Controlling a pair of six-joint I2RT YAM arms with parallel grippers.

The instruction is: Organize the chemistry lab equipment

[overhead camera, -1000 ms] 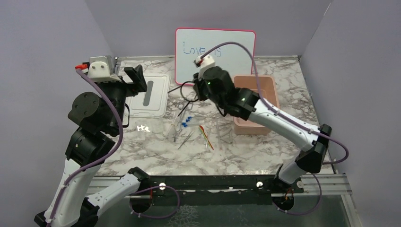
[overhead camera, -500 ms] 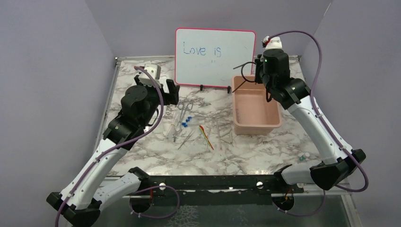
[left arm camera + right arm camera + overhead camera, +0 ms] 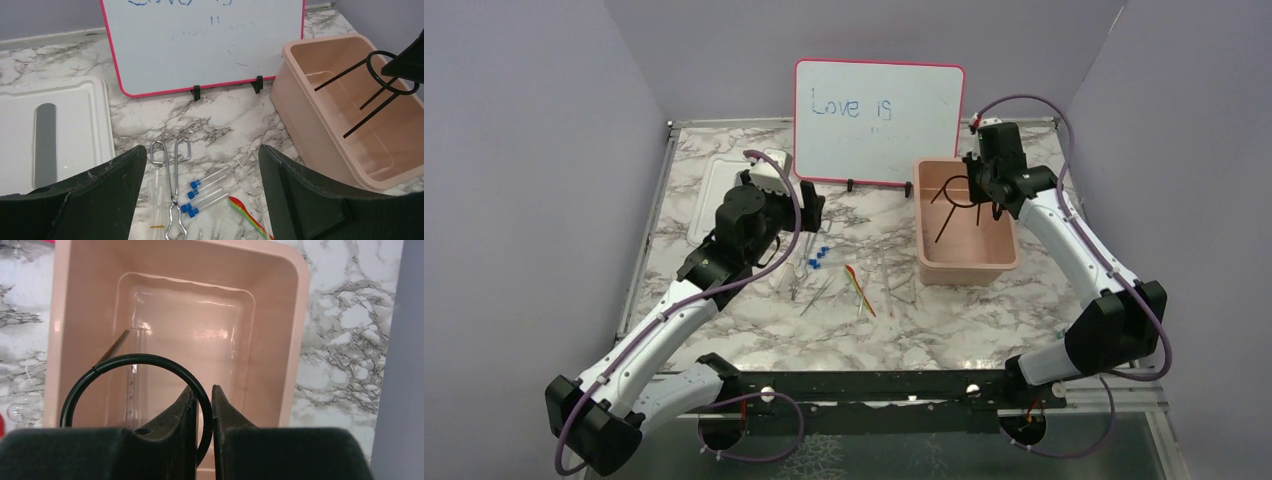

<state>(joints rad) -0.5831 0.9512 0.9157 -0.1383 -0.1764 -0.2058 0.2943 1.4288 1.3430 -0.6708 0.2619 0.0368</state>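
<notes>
The right end effector is closed on the black wire ring, over the pink tub at frame right; the left end effector stands wide open above the blue-capped tubes and tweezers on the bench, frame centre.

Two claws are mine: left claw, right claw. I count one black wire ring, one pink tub, one white lid and one whiteboard. On the worktop lie four blue-capped tubes, one pair of metal tongs and one red-yellow stick. The thin rods are too fine to count.
</notes>
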